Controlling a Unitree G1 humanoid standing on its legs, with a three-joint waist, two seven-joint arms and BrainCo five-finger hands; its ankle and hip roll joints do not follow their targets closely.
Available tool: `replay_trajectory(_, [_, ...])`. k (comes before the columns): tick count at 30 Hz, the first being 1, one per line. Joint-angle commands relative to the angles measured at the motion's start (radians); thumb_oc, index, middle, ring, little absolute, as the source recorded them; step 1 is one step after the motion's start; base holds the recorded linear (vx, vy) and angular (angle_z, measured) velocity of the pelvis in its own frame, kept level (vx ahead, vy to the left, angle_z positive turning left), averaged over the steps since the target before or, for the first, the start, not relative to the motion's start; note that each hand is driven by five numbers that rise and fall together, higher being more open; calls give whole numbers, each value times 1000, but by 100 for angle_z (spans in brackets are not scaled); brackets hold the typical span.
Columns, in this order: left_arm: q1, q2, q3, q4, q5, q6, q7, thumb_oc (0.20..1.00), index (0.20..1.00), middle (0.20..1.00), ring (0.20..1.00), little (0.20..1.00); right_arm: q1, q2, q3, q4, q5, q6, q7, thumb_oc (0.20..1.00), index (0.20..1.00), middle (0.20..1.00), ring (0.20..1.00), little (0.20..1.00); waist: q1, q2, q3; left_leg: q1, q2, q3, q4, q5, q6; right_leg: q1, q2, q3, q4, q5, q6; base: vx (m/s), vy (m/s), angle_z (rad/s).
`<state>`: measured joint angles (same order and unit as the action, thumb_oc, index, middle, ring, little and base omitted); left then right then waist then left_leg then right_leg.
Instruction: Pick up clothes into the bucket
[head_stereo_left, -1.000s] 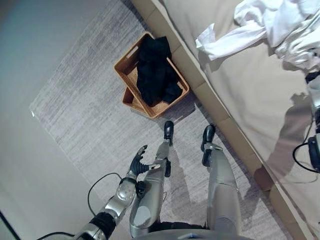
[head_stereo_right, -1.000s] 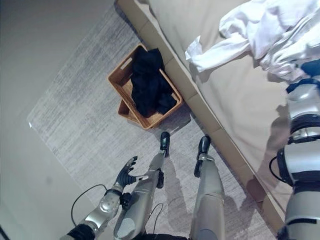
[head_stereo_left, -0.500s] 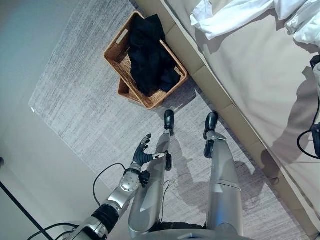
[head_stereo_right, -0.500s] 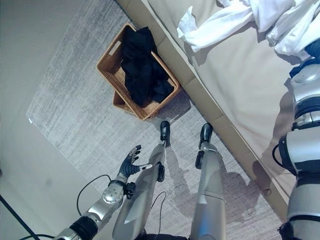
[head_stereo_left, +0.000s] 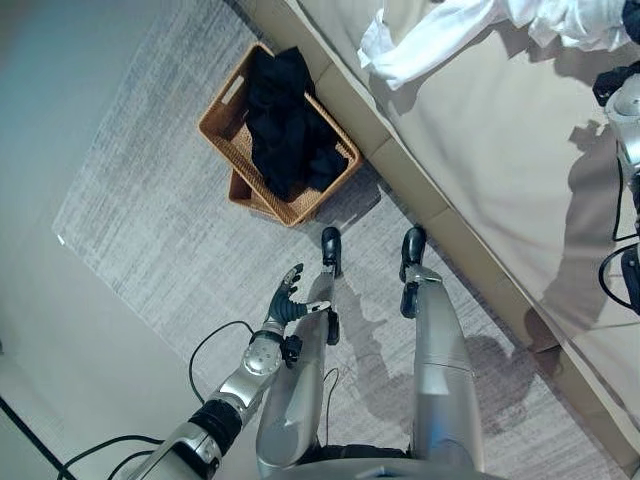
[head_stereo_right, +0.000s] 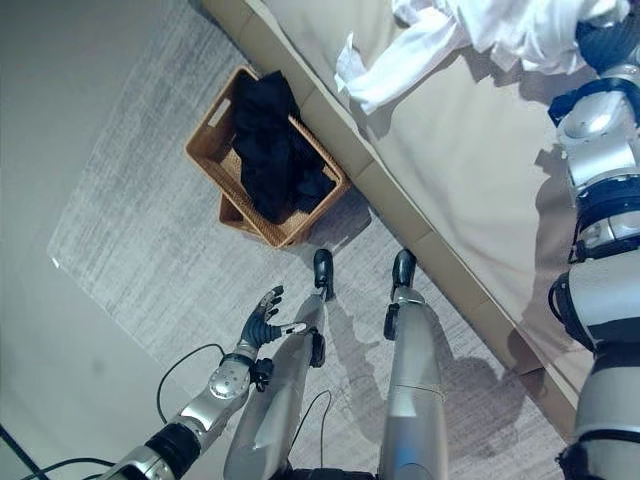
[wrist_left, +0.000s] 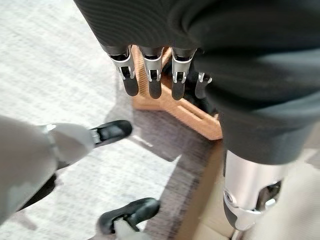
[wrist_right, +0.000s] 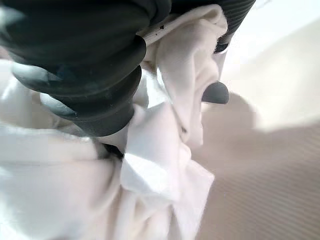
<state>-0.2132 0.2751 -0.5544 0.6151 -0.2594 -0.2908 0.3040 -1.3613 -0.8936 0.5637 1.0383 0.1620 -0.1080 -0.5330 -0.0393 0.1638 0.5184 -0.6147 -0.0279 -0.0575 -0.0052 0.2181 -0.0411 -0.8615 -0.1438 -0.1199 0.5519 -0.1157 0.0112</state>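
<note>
One black garment (head_stereo_left: 285, 135) already fills the wicker basket (head_stereo_left: 222, 105) on the rug (head_stereo_left: 150, 230). Right robot hand (wrist_right: 100, 75) has curled into the white clothes (head_stereo_right: 500, 25) on the bed (head_stereo_left: 490, 160), probably to lift them. Left robot hand (head_stereo_left: 285, 302) hangs idle, fingers relaxed.

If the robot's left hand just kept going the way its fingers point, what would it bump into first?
Probably the wicker basket holding the black clothes. The left hand hangs open above the grey rug, and in its wrist view the fingers aim at the basket's corner, though depth is uncertain.
</note>
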Motion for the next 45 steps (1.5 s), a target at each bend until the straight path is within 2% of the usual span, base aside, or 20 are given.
replay_trajectory(1, [21, 27, 29, 54, 13, -13, 13, 1000, 1000, 1000, 1000, 1000, -43, -90, -14, -133, 37, -103, -54, 200, 200, 200, 200, 200, -4, -104, 2, 100, 11, -11, 84, -116, -12, 160, -12, -6, -118, 75, 75, 0, 0, 0])
replay_trajectory(5, [51, 51, 90, 116, 41, -5, 8, 1000, 1000, 1000, 1000, 1000, 24, -131, -94, -243, 28, -117, -62, 200, 200, 200, 200, 200, -16, -155, 2, 205, 10, 7, 153, -177, -11, 314, 4, -3, -178, 98, 81, 4, 28, -7])
replay_trajectory(6, [49, 52, 91, 115, 41, -5, 8, 1000, 1000, 1000, 1000, 1000, 24, -131, -97, -244, 28, -117, -62, 200, 200, 200, 200, 200, -15, -155, 2, 201, 11, 7, 152, -172, -11, 313, 5, -3, -184, 106, 80, 0, 41, -20])
replay_trajectory(10, [78, 75, 137, 144, 63, 0, -2, 1000, 1000, 1000, 1000, 1000, 58, -152, -142, -282, 7, -116, -64, 200, 200, 200, 200, 200, -16, -190, -2, 303, 18, 28, 177, -217, -9, 445, 22, 9, -241, 119, 89, 29, 52, -21])
replay_trajectory(12, [95, 81, 159, 160, 76, 4, -9, 1000, 1000, 1000, 1000, 1000, 90, -169, -165, -317, -15, -112, -58, 200, 200, 200, 200, 200, -17, -205, -43, 345, 21, 39, 166, -224, -7, 497, 28, 13, -286, 138, 96, 68, 57, -20])
replay_trajectory(16, [127, 91, 191, 157, 96, 4, -25, 1000, 1000, 1000, 1000, 1000, 163, -193, -226, -366, -43, -110, -54, 200, 200, 200, 200, 200, -19, -219, -119, 408, 19, 52, 139, -234, -3, 572, 32, 12, -347, 151, 108, 69, 46, -15])
replay_trajectory(17, [127, 92, 191, 156, 96, 5, -25, 1000, 1000, 1000, 1000, 1000, 165, -193, -228, -367, -44, -110, -54, 200, 200, 200, 200, 200, -18, -220, -118, 409, 19, 52, 139, -233, -3, 573, 32, 12, -348, 151, 108, 95, 37, -13])
replay_trajectory(18, [127, 89, 201, 173, 110, 9, -33, 1000, 1000, 1000, 1000, 1000, 199, -201, -254, -387, -55, -107, -51, 200, 200, 200, 200, 200, -21, -226, -158, 441, 23, 56, 122, -237, -2, 610, 30, 8, -374, 153, 113, 78, 43, -17])
replay_trajectory(22, [142, 88, 208, 151, 123, 11, -49, 1000, 1000, 1000, 1000, 1000, 237, -225, -296, -410, -81, -94, -48, 200, 200, 200, 200, 200, -19, -233, -223, 499, 26, 57, 89, -242, 1, 673, 30, -1, -408, 151, 117, 86, 53, -6])
replay_trajectory(27, [159, 87, 208, 114, 126, 13, -71, 1000, 1000, 1000, 1000, 1000, 232, -254, -301, -370, -92, -76, -40, 200, 200, 200, 200, 200, -17, -249, -295, 557, 30, 60, 60, -249, 2, 736, 32, -13, -444, 149, 122, 68, 17, 3])
replay_trajectory(37, [207, 99, 218, 13, 99, 7, -107, 1000, 1000, 1000, 1000, 1000, 211, -294, -284, -304, -75, -76, -18, 200, 200, 200, 200, 200, -9, -267, -385, 630, 37, 67, 39, -270, 4, 823, 39, -17, -489, 141, 124, 67, 2, 0])
replay_trajectory(45, [227, 103, 214, -20, 66, 13, -120, 1000, 1000, 1000, 1000, 1000, 67, -282, -179, -120, 29, -73, 33, 200, 200, 200, 200, 200, 1, -277, -413, 654, 42, 70, 28, -269, -1, 852, 42, -20, -508, 144, 123, 8, -1, 0])
